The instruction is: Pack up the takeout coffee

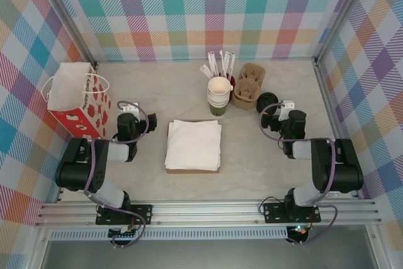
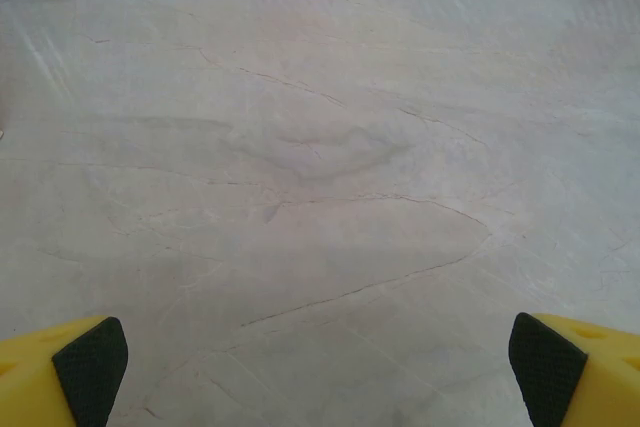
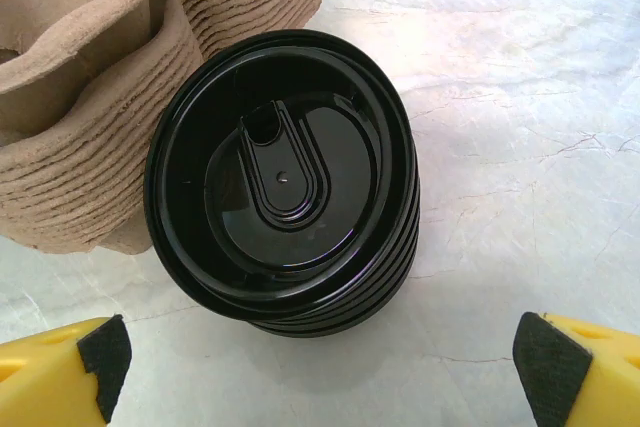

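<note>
The takeout coffee [image 1: 219, 95], a dark green paper cup with a cream rim, stands at the back middle of the table as the bottom of a short stack of otherwise white cups. My left gripper [image 1: 128, 113] rests low at the left, open over bare tabletop; its black pads [image 2: 90, 367] stand far apart with nothing between them. My right gripper [image 1: 287, 109] is open at the right, just in front of a stack of black lids [image 3: 280, 182]. The lids lean on brown pulp cup carriers [image 3: 90, 97]. Neither gripper touches the cup.
A red paper bag [image 1: 79, 100] stands open at the left, beside my left arm. A pile of white napkins [image 1: 193, 145] lies in the middle. Wrapped stir sticks [image 1: 220, 64] sit behind the cups, with the cup carriers [image 1: 247, 89] and the lids [image 1: 267, 102] to their right.
</note>
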You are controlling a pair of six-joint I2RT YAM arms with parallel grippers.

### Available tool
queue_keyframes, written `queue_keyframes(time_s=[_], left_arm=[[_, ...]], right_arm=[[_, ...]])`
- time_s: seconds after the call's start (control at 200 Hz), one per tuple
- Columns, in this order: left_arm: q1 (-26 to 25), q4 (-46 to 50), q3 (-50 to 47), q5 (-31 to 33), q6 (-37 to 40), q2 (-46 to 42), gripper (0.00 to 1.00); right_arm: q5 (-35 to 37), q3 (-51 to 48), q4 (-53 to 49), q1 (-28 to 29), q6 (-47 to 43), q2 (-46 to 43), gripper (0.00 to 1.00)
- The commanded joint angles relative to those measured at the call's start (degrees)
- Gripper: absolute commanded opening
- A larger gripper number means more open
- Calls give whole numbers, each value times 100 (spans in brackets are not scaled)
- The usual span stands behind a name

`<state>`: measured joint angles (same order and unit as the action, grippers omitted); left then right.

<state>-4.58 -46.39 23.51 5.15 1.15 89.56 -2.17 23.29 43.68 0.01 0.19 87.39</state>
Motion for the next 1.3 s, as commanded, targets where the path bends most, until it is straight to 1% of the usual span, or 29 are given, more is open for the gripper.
queue_keyframes(time_s=[0.0,0.605,0.655,0.695,0.765,0.85,0.9,0.95,0.99,1.065,1.105,1.19,1.295], left_arm=[[54,16,66,5,73,18,100],[54,8,59,-3,64,18,100],[54,108,99,120,17,-26,100],[62,305,162,257,-59,-142,100],[80,1080,421,555,-189,-480,100],[80,1613,519,812,-296,-998,100],[88,1989,564,947,-490,-1357,100],[93,2466,658,928,-722,-1763,100],[98,3046,820,923,-1023,-2059,100],[119,4604,1408,996,-1934,-2428,100],[143,5328,1734,762,-2276,-2497,100],[141,6416,2208,-9,-2697,-2497,100],[57,7251,2447,-885,-2938,-2530,98]], right_arm=[[-20,114,114,-20,49,-4,100],[-28,115,106,-19,53,-3,100],[34,119,90,-21,73,-22,100],[216,191,-139,-19,173,-145,100],[388,408,-954,-31,229,-512,100],[440,421,-1448,-30,315,-1099,100],[361,501,-1950,-27,365,-1472,100],[200,646,-2562,-28,431,-1843,100],[51,790,-3072,-20,524,-2103,100],[-188,1142,-4138,-6,792,-2463,100],[-325,1358,-4733,-1,957,-2598,100],[-605,1767,-5891,87,1260,-2811,100],[-1099,1983,-6813,382,1422,-3040,100]])
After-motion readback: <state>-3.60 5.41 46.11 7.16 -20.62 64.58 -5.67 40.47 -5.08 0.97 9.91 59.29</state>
